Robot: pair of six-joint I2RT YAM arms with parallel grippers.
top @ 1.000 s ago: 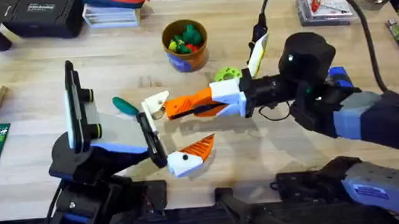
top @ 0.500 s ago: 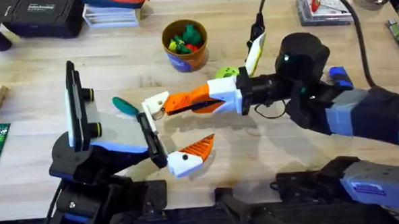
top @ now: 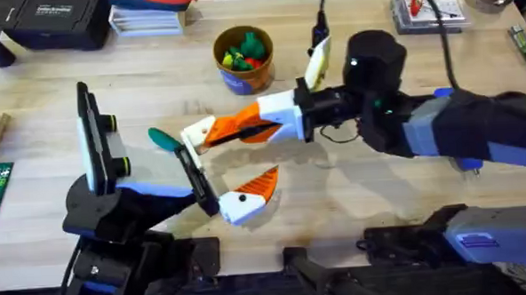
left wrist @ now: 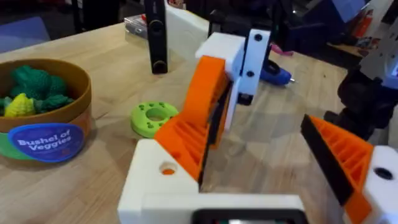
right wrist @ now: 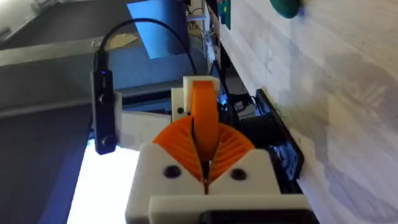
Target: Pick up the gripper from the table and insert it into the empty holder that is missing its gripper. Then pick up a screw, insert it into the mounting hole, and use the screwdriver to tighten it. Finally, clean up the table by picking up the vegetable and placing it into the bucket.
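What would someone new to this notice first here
The right pincer at mid-table, its orange pads shut on a white-and-orange finger piece, which it holds against the left arm's holder. Just below sits the holder's one mounted finger. Behind them, near the table's far edge, stands a bucket with toy veggies inside, and a teal vegetable lies left of the held piece.

table [top: 51, 188]: light wood | on it: bucket [top: 243, 59], vegetable [top: 164, 138], green ring [left wrist: 153, 117], screwdriver [left wrist: 274, 73]
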